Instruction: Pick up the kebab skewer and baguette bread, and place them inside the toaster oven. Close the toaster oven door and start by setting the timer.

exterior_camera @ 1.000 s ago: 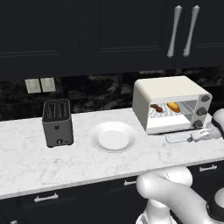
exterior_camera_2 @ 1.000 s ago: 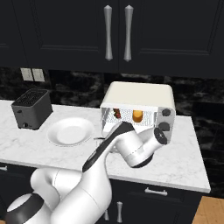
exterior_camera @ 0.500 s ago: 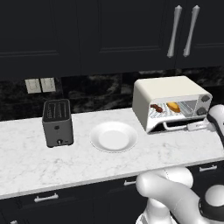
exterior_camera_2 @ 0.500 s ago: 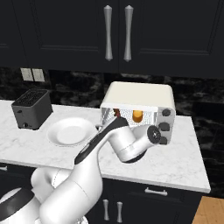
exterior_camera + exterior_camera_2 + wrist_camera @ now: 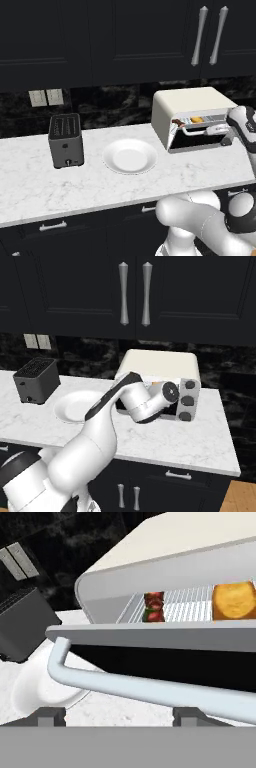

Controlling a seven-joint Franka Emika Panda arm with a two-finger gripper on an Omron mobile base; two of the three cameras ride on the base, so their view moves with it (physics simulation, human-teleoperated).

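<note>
The cream-white toaster oven [image 5: 192, 102] stands at the right of the counter, its top [image 5: 160, 363] showing behind my arm. Its door [image 5: 165, 636] hangs half raised, with the silver bar handle [image 5: 140, 687] along its outer edge. On the wire rack inside lie the dark red-brown kebab skewer [image 5: 154, 606] on the left and the golden baguette bread [image 5: 234, 600] on the right. My gripper [image 5: 216, 130] is open at the door's handle edge, the bar running just beyond its fingertips [image 5: 50, 715]. Nothing sits between the fingers. Round dark knobs [image 5: 187, 401] line the oven's right side.
A white plate [image 5: 130, 156] lies mid-counter, left of the oven. A dark grey slot toaster [image 5: 66, 140] stands further left. Dark cabinets with silver handles [image 5: 200, 35] hang above. The marble counter's front edge [image 5: 100, 205] runs below.
The oven door has swung up from lying nearly flat to half raised. My gripper rose with it at the handle edge and its jaws narrowed a little.
</note>
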